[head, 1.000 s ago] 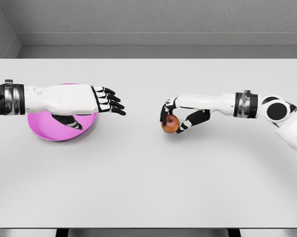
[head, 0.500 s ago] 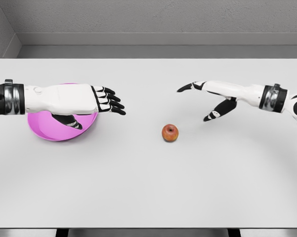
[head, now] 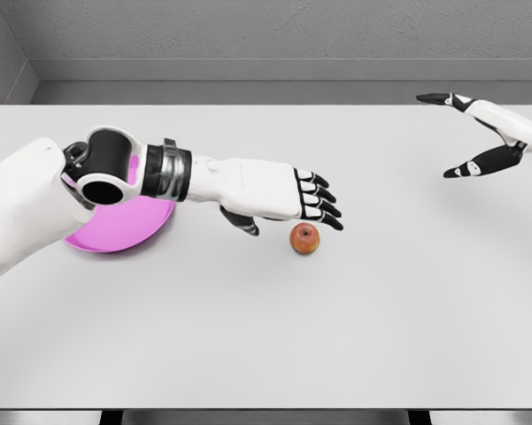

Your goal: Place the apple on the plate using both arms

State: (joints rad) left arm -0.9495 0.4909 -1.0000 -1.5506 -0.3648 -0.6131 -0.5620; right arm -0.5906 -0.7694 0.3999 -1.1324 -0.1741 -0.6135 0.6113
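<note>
A red apple (head: pixel 304 238) rests alone on the white table, a little right of the middle. My left hand (head: pixel 292 208) hangs just above and to the left of it, fingers spread and black fingertips (head: pixel 329 205) over its top, holding nothing. The left forearm crosses the pink plate (head: pixel 115 229) at the left and hides most of it. My right hand (head: pixel 466 133) is far off at the upper right edge, open, with thumb and fingers held wide apart.
The white table (head: pixel 266 336) ends at a grey wall along the back and at its front edge near the bottom of the view. Nothing else lies on it.
The right hand let go of the apple and drew back to the upper right. The left hand has reached rightward from the plate to just above the apple.
</note>
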